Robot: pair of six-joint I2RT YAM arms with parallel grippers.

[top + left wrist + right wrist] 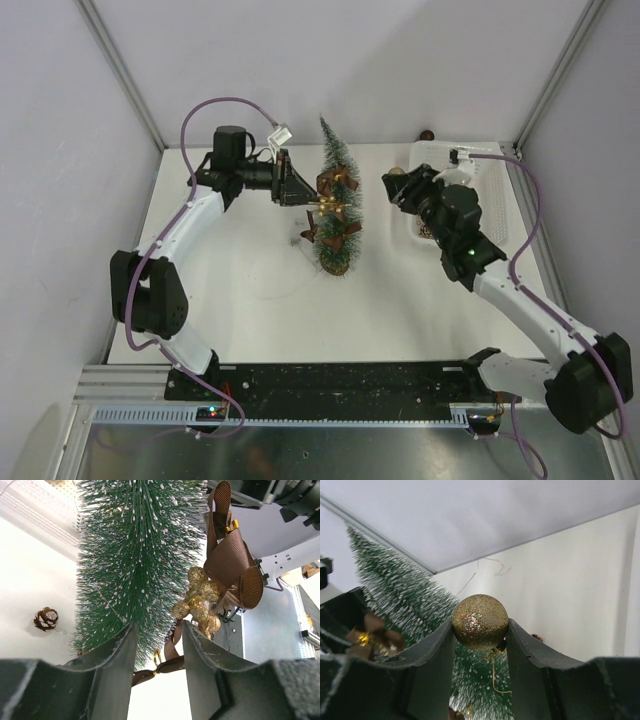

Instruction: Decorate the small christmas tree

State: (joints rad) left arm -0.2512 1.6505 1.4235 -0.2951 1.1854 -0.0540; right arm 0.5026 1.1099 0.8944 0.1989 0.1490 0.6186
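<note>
Right gripper (pixel 480 630), at 3 o'clock of the mid-table small christmas tree (pixel 335 170), clamps a gold ball (pixel 480 615) not yet hung, while brown bows (pixel 235 565) already sit on it and the left gripper (pixel 159 625), at 9 o'clock, has its jaws apart.

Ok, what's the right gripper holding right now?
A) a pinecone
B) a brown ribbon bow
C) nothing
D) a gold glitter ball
D: the right wrist view shows the gold glitter ball pinched between the fingers of the right gripper.
</note>
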